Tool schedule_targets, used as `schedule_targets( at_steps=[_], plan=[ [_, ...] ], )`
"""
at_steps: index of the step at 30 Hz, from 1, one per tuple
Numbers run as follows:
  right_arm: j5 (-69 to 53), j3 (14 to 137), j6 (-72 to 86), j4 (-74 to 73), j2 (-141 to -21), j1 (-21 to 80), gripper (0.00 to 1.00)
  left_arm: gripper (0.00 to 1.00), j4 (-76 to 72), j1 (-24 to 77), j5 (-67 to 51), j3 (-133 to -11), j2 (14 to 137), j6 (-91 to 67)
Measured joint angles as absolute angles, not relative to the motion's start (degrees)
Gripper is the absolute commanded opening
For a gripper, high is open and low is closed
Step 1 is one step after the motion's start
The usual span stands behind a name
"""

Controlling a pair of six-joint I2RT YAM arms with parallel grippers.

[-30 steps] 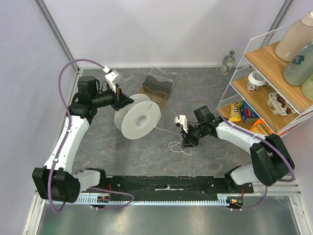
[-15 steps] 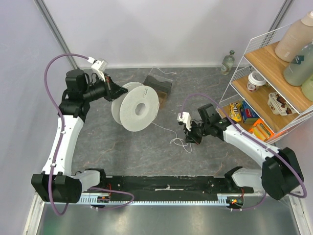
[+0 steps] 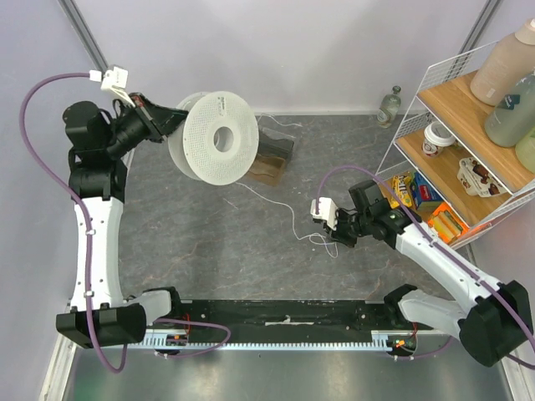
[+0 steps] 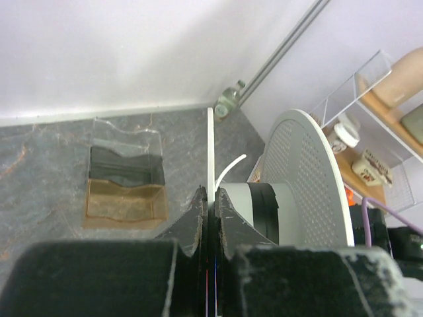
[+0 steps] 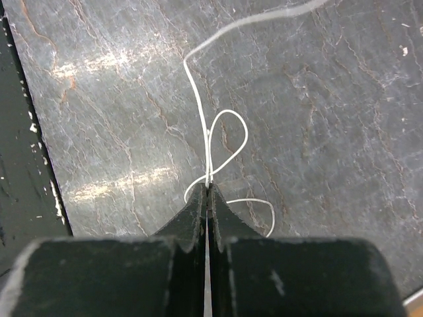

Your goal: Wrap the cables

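**Top view.** The white spool (image 3: 216, 138) is the landmark. The left gripper (image 3: 177, 112) sits at the spool's left side, clamped on the rim of one flange, and the spool looks lifted and tilted, with its perforated face turned toward the camera. The cable (image 3: 290, 214), a very thin white wire, leaves the underside of the spool and trails away to the right and toward the near edge over the grey table (image 3: 192, 242). It ends in a few loose curls well apart from the spool. The right gripper (image 3: 341, 237) is at those curls, with its fingers together. A clear box (image 3: 276, 150) with a brown base sits just beside the spool, partly behind it.

**Left wrist view.** The left gripper (image 4: 211, 201) has its fingers pinched shut on the spool's (image 4: 310, 191) thin flange, which shows edge-on as a white line rising between them. A short stub of cable (image 4: 228, 172) pokes out beside the hub. The clear box (image 4: 125, 175) lies to the left of the spool here.

**Right wrist view.** The right gripper (image 5: 208, 193) is closed, with the cable (image 5: 197, 92) nipped at the very tips. One loop stands just ahead of the fingers, another curl lies to the side, and the strand runs off toward the spool.

**Handling.** The wire looks almost weightless and springy. It holds its curls, so it will likely tangle, or slip from a loose pinch. In my judgement the best hold is on a single straight strand, on the spool's side of the loops rather than across a crossing, kept lightly taut while winding. A hard pull might kink it.
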State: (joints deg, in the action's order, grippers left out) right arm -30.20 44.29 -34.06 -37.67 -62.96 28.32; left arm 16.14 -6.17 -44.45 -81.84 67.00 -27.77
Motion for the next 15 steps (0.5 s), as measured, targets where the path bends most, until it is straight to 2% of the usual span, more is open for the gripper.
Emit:
schedule_targets(
  at_steps=[6, 7, 9, 10, 11, 12, 15],
  plan=[
    [-28.3, 44.3, -37.1, -39.7, -60.5, 28.3, 0.00, 0.02, 14.2, -6.8, -43.6, -85.4, 66.9, -32.0],
    [-28.3, 44.3, -37.4, -40.0, -60.3, 28.3, 0.06, 0.02, 14.0, -6.8, -43.6, -85.4, 66.9, -32.4],
    [-28.4, 44.3, -38.1, -40.3, -59.9, 28.3, 0.64, 0.02, 14.0, -6.8, -43.6, -85.4, 66.8, -33.2],
    [-28.4, 44.3, -37.9, -40.4, -59.8, 28.3, 0.87, 0.01, 14.0, -6.8, -43.7, -85.4, 66.8, -33.6],
    [-28.5, 44.3, -38.0, -40.4, -59.7, 28.3, 0.96, 0.02, 14.0, -6.8, -43.8, -85.4, 66.8, -34.2],
    [-28.6, 44.3, -37.6, -40.2, -59.6, 28.3, 0.98, 0.02, 13.9, -6.8, -44.1, -85.4, 66.8, -34.7],
    [-29.9, 44.3, -35.4, -37.8, -58.5, 28.3, 0.98, 0.02, 13.0, -6.8, -45.3, -85.3, 66.6, -36.4]
  ],
)
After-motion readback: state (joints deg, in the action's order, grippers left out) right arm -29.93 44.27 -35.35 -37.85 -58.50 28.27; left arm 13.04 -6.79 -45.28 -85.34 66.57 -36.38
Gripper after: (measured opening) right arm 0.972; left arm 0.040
